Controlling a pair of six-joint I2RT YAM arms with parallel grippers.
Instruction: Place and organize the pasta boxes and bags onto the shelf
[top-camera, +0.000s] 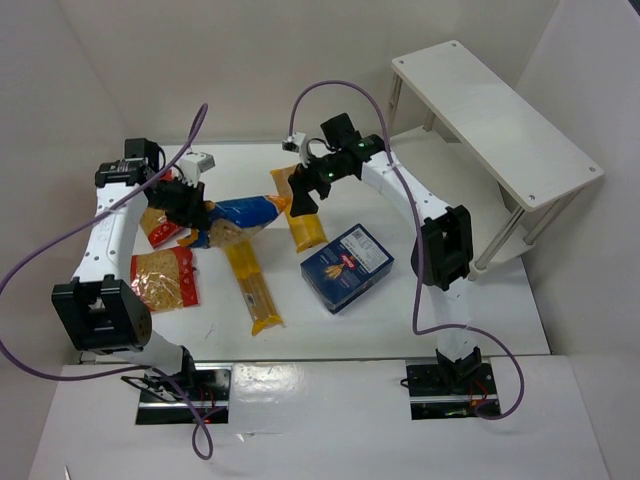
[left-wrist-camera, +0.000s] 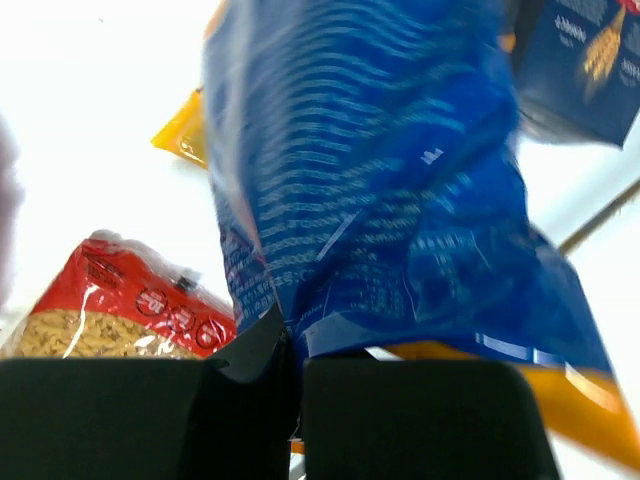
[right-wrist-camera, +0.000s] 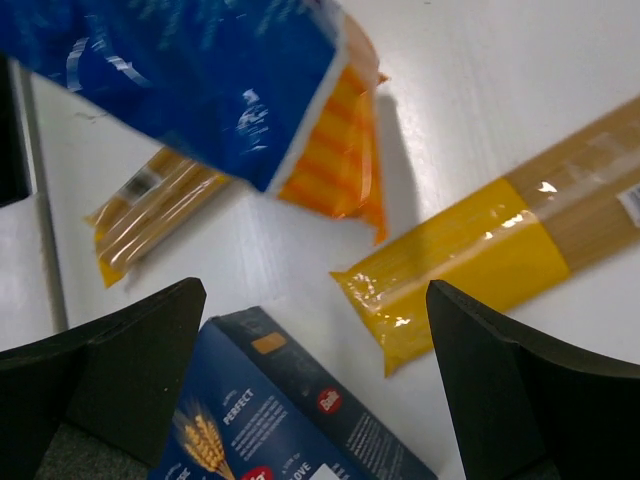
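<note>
My left gripper (top-camera: 196, 222) is shut on one end of the blue bag with orange ends (top-camera: 242, 216) and holds it above the table; the bag fills the left wrist view (left-wrist-camera: 380, 170). My right gripper (top-camera: 303, 196) is open and empty above a yellow spaghetti packet (top-camera: 306, 222), next to the bag's orange end (right-wrist-camera: 335, 160). A second yellow spaghetti packet (top-camera: 254, 288) lies below the bag. The dark blue pasta box (top-camera: 346, 267) lies at mid-table. Two red bags (top-camera: 164, 277) (top-camera: 162, 229) lie at the left. The white shelf (top-camera: 490, 120) stands at the far right.
White walls close in the table at the back and both sides. Purple cables loop over both arms. The right arm's elbow (top-camera: 444, 245) hangs near the shelf's front leg (top-camera: 500, 240).
</note>
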